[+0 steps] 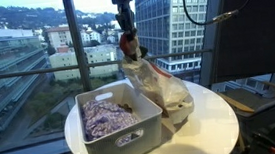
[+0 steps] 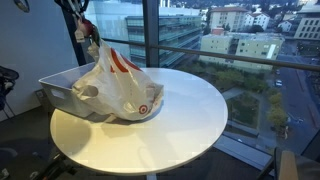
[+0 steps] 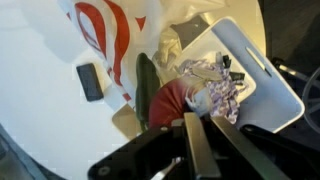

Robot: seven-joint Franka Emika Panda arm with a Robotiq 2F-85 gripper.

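Plastic bag (image 2: 125, 85) on round white table (image 2: 195, 115) by windows (image 2: 235, 45)

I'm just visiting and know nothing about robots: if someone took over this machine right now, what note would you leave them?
Claw: shut on a red and green thing above the white plastic shopping bag with red rings.
Bag: stands tall below the claw, its bottom on the round white table, against the white plastic bin.
Done: red and green thing gripped and lifted.
Left: red and green thing not yet let go; purple-patterned cloth lies in the bin.
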